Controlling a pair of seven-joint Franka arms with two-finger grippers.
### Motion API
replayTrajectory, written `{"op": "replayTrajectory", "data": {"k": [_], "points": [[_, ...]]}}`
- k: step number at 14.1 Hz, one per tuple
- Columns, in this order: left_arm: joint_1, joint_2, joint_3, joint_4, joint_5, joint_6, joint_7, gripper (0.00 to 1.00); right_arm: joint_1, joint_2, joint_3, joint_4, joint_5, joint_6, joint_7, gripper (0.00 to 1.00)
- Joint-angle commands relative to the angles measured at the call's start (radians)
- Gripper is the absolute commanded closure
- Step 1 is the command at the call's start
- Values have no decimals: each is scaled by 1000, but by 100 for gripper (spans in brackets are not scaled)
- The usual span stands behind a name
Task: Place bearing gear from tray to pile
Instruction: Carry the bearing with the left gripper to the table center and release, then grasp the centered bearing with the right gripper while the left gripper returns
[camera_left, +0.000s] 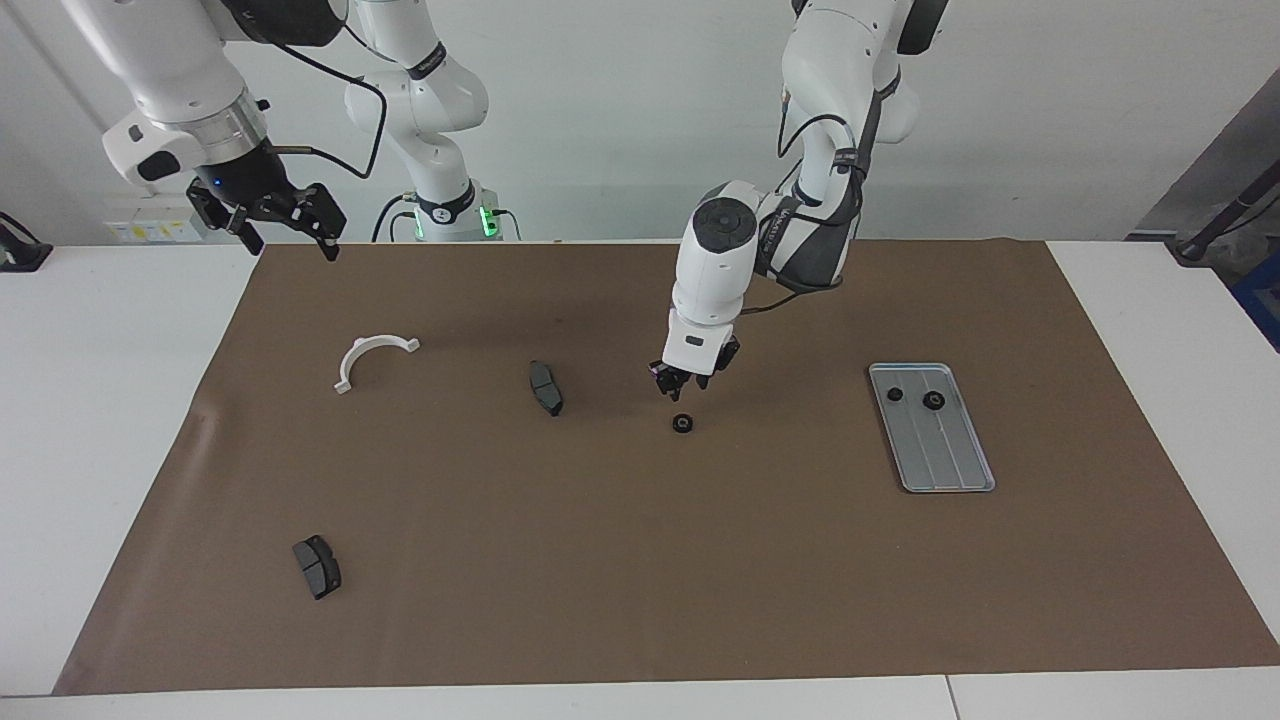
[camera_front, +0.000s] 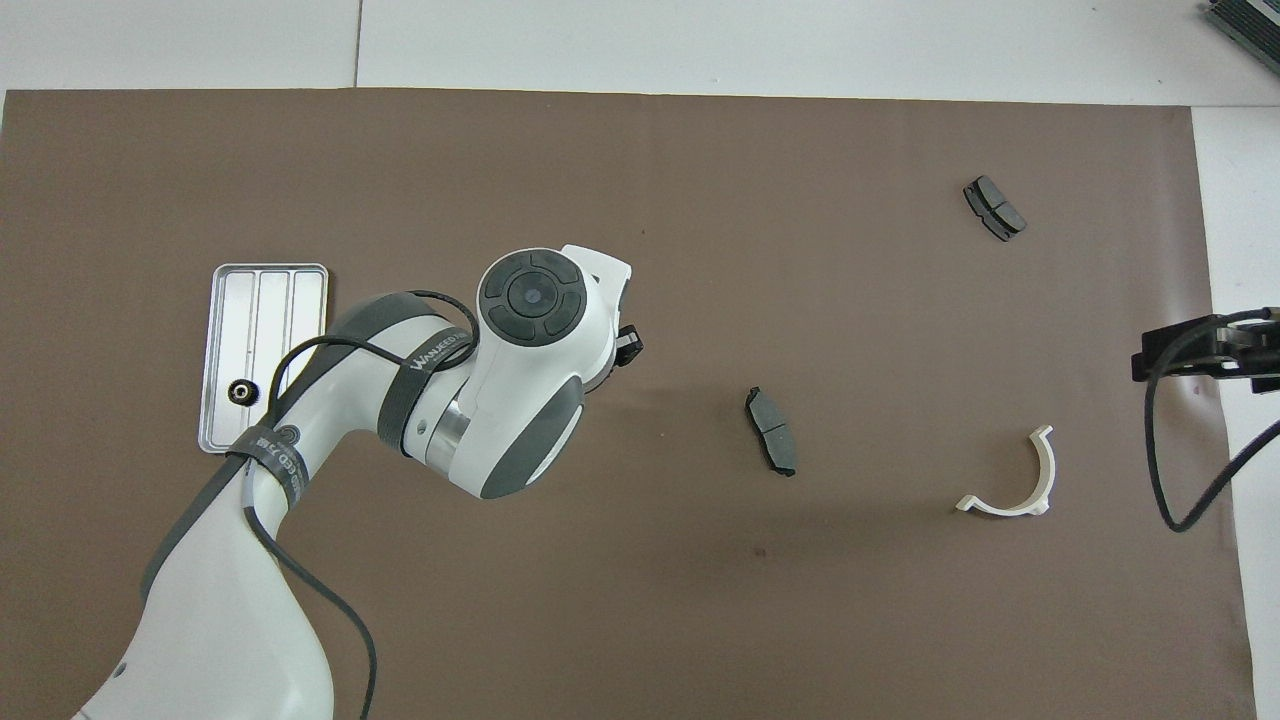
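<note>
Black and round, a small bearing gear lies alone on the brown mat, near the middle of the table and free of any grip. Just over it hangs the left gripper, its fingers parted a little and holding nothing; in the overhead view the arm's white wrist hides the gear. Beside the gear, toward the right arm's end, lies a dark grey curved brake pad, then a white half-ring bracket; a second dark grey brake pad sits farther from the robots. Toward the left arm's end, well apart from the gear, rests the flat silver-grey ridged metal tray with two more small black gears at its end nearer the robots. The right gripper waits raised over the mat's side edge, jaws wide and empty.
</note>
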Motion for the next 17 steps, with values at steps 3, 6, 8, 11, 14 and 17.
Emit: {"op": "replayTrajectory", "data": {"k": [3,6,8,11,14,17], "points": [[272,-51,-5,15,4,-116,421,49,18,-3,9,4,3,22,-25,0],[431,-54,-5,1,2,-108,710,49,105,5,14,-50,4,125,-3,0],[502,-67,-3,-29,2,-108,831,49,157,11,14,-76,9,183,35,0],[565,-109,-2,-132,2,-76,942,48,263,107,15,-76,44,295,165,0],[588,-167,0,-281,2,2,941,47,379,241,15,-43,40,432,305,0],[609,-187,3,-338,2,22,932,45,473,381,15,28,30,532,435,0]]}}
